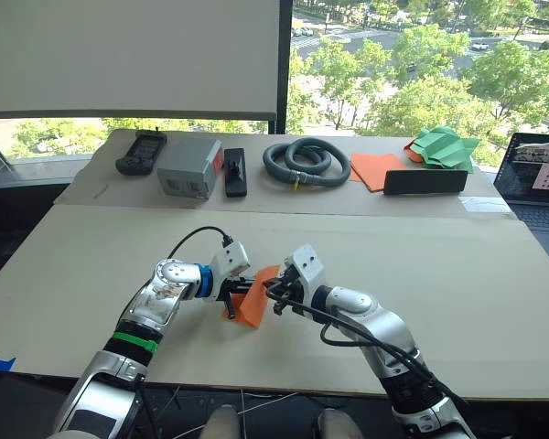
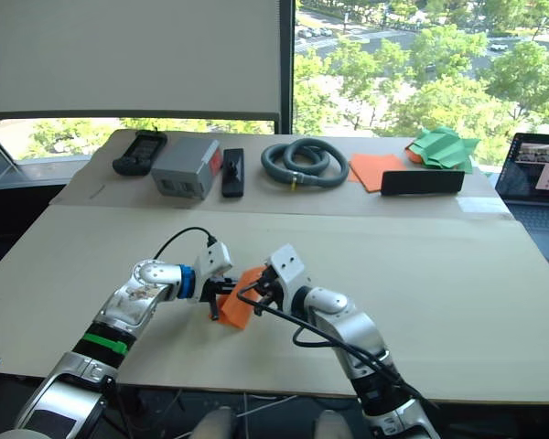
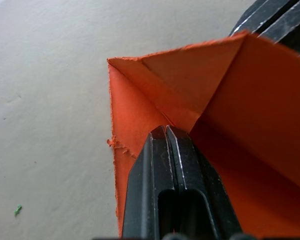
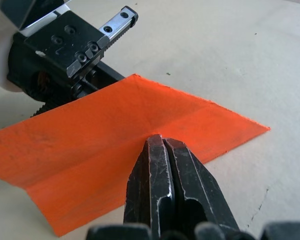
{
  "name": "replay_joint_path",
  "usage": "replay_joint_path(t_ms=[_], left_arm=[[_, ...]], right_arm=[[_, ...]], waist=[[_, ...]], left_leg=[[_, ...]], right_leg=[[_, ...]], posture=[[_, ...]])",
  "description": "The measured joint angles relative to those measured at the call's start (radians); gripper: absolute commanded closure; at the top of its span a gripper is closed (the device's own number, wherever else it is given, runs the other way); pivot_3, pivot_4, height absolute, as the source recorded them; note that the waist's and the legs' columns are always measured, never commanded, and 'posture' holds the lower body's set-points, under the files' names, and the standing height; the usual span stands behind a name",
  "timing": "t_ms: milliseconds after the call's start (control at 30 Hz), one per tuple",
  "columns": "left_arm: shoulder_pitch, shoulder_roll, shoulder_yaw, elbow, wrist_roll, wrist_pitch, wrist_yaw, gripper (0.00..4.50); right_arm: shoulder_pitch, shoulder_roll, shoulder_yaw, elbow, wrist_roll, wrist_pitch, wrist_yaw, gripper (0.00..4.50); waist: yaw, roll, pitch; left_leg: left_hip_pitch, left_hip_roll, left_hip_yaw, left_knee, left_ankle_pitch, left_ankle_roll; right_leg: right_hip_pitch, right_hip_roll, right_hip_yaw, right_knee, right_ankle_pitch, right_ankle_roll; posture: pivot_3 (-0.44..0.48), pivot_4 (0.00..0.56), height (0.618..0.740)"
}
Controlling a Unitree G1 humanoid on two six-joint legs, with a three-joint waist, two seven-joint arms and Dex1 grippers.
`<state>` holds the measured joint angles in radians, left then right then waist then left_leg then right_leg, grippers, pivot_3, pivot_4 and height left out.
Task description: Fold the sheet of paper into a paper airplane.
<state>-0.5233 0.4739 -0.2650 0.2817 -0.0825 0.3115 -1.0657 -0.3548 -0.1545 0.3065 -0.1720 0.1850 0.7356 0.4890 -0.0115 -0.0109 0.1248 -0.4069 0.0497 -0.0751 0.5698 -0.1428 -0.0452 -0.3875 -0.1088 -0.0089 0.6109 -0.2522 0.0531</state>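
Observation:
The sheet of paper [image 1: 254, 305] is orange and creased, with a folded-over corner showing in the left wrist view [image 3: 190, 75]. It is held low over the tan table [image 1: 439, 293] near the front centre, tilted up on edge. My left gripper [image 1: 231, 297] is shut on the paper's left side, its black fingers [image 3: 157, 165] pressed together at a crease. My right gripper [image 1: 273, 294] is shut on the right side, pinching along a centre fold [image 4: 161, 141]. The two grippers face each other, a few centimetres apart.
Along the back of the table lie a handheld device [image 1: 142, 152], a grey box [image 1: 190, 167], a black brush-like tool [image 1: 235, 172], a coiled grey hose [image 1: 306, 163], a flat orange sheet [image 1: 377, 169], a black bar [image 1: 425, 181] and green folded paper [image 1: 444, 146]. A laptop [image 1: 540, 183] sits far right.

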Motion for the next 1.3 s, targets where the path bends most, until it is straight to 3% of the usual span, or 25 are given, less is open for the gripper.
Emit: replay_joint_path(t_ms=[400, 800, 1067, 1300], left_arm=[[0.037, 0.003, 0.037, -0.023, -0.039, 0.046, 0.005, 4.46], [0.102, 0.149, 0.135, -0.082, -0.072, 0.121, 0.033, 4.46], [-0.022, 0.098, 0.125, -0.029, -0.068, 0.082, 0.05, 4.46], [-0.022, 0.037, 0.054, 0.023, -0.061, 0.053, 0.004, 4.46]], right_arm=[[-0.041, 0.015, 0.031, 0.078, -0.027, -0.046, -0.002, 4.5], [-0.086, 0.032, 0.039, 0.18, -0.077, -0.055, -0.016, 4.5], [-0.095, 0.048, 0.041, 0.194, -0.089, -0.057, -0.011, 4.5], [-0.095, 0.043, 0.04, 0.196, -0.096, -0.06, -0.01, 4.5]], waist=[[-0.006, 0.0, 0.0], [-0.007, 0.002, 0.001], [-0.002, 0.0, 0.002], [-0.005, 0.0, 0.002]], left_leg=[[0.001, 0.0, 0.0, 0.0, 0.0, 0.0], [0.001, 0.0, 0.0, -0.001, -0.001, -0.001], [-0.001, 0.0, 0.0, -0.001, 0.001, 0.001], [0.0, 0.0, 0.0, -0.001, 0.004, 0.006]], right_leg=[[0.0, 0.0, 0.0, 0.001, 0.0, 0.0], [-0.001, 0.0, 0.0, 0.001, 0.0, 0.0], [-0.001, 0.0, 0.0, 0.0, 0.0, 0.0], [-0.001, 0.001, 0.001, 0.001, 0.0, 0.0]], posture=[[0.0, 0.15, 0.711], [0.0, 0.15, 0.711], [0.0, 0.15, 0.711], [0.0, 0.15, 0.711]])
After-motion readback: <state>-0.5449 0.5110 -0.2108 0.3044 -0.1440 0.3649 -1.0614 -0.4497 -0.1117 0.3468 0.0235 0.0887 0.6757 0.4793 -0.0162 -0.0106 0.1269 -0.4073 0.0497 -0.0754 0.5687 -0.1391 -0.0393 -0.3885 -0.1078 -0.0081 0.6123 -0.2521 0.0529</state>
